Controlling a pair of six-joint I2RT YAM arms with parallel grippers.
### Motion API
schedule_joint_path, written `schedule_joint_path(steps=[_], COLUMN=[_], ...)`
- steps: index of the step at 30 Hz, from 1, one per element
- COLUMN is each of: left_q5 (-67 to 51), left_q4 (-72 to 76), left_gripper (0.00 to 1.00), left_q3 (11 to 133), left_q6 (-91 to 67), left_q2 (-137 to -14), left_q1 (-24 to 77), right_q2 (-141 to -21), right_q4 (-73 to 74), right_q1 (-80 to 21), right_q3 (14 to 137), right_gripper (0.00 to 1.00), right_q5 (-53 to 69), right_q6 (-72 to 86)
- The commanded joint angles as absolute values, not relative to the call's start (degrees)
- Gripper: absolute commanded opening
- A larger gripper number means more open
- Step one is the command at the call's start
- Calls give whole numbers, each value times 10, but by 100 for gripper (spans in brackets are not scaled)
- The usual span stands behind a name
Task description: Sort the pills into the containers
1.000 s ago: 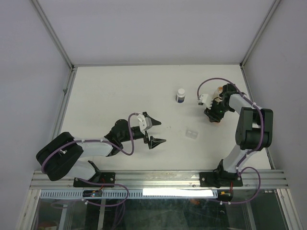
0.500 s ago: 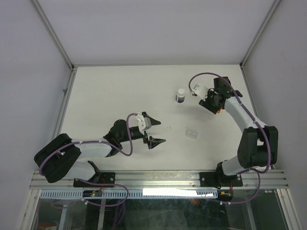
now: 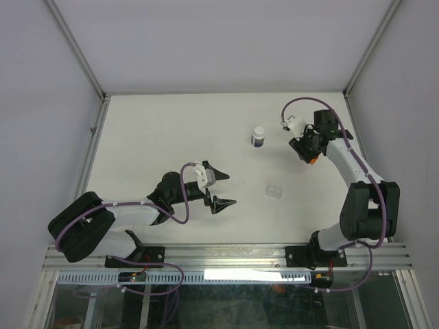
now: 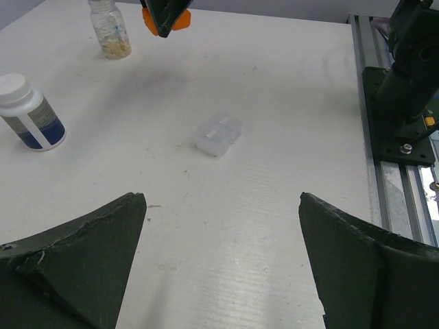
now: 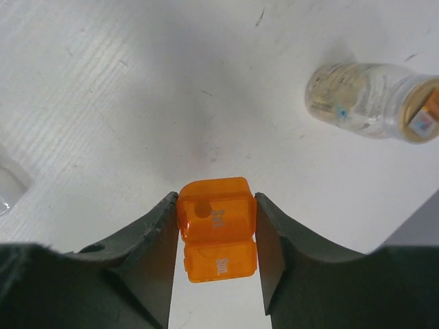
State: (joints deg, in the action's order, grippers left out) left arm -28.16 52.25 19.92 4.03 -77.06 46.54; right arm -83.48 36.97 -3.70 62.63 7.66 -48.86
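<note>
My right gripper (image 5: 216, 200) is shut on a small orange two-cell pill box (image 5: 217, 229) marked "Sat" and "Sun", held above the table at the back right (image 3: 309, 154). A round dark shape shows inside the "Sat" cell. A clear vial (image 5: 367, 101) with tan contents stands close by, at the top left of the left wrist view (image 4: 110, 31). A flat clear two-cell box (image 3: 274, 191) lies mid-table, ahead of my left gripper (image 4: 221, 197), which is open with nothing between its fingers (image 3: 232, 190). I see no loose pills on the table.
A white bottle with a blue label (image 3: 258, 136) stands left of the right gripper (image 4: 164, 17), also in the left wrist view (image 4: 31, 113). The metal rail with the right arm's base (image 4: 398, 103) runs along the near edge.
My right arm has lifted the orange box at the back right of the table, near the vial. The left arm has barely moved.
</note>
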Motion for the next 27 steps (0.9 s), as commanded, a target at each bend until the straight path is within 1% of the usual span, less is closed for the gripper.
schedule_joint_path(steps=[1, 9, 11, 15, 19, 20, 22, 27], left_q5=[-288, -291, -290, -288, -288, -288, -288, -288], left_q4=[545, 548, 548, 548, 546, 546, 546, 552], left_gripper=[98, 98, 98, 98, 98, 98, 98, 98], left_q3=[198, 198, 195, 192, 191, 190, 188, 185], left_q6=[50, 48, 49, 50, 50, 50, 51, 51], left_q2=[-751, -752, -749, -745, -740, -738, -737, -737], left_q1=[470, 470, 470, 470, 470, 471, 470, 470], right_q2=[-880, -958, -968, -981, -957, -944, -919, -852], right_q4=[346, 306, 299, 298, 307, 313, 329, 398], right_q1=[16, 41, 44, 46, 46, 46, 45, 41], right_q3=[621, 611, 610, 609, 608, 609, 608, 581], right_gripper=[29, 32, 34, 49, 72, 75, 78, 79], right_q5=[170, 173, 172, 170, 183, 192, 221, 342], right_q6=[-452, -482, -483, -480, -474, -476, -484, -580])
